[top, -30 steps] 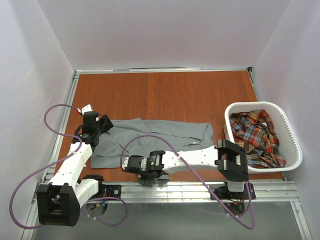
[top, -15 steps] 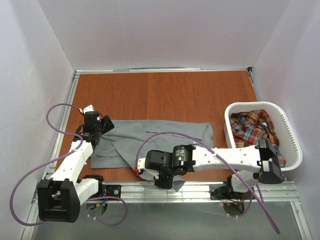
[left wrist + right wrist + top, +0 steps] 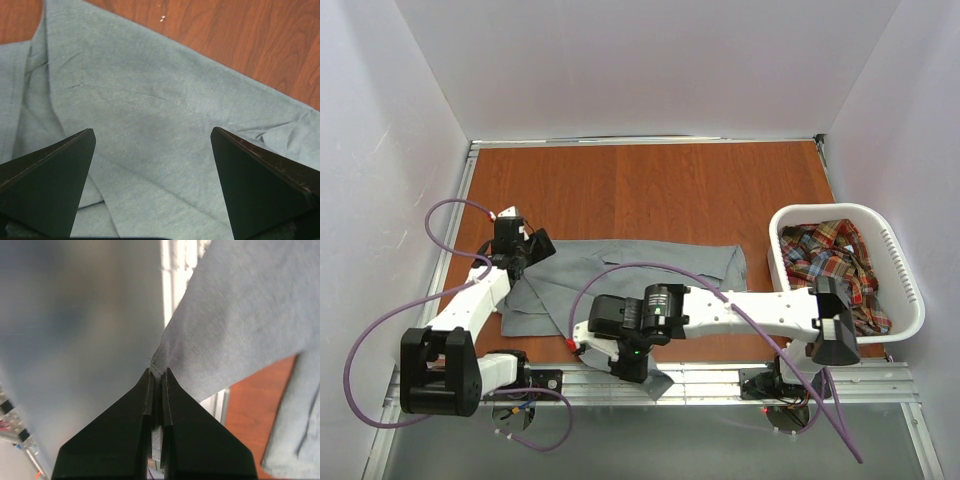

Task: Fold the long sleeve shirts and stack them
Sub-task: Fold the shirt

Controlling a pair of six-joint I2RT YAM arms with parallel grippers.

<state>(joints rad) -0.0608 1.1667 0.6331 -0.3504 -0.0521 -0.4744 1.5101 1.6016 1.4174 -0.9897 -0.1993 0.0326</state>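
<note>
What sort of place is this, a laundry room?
Likely a robot test booth: blank white walls around a wooden table, two robot arms bolted at its edge, a grey shirt and laundry basket.

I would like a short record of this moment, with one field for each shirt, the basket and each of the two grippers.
grey shirt: spread on the table, one part drawn past the table's near edge
plaid shirt: crumpled inside the basket
basket: white, slotted, at the table's right side
left gripper: open, over the grey shirt's left part, holding nothing
right gripper: shut on an edge of the grey shirt
</note>
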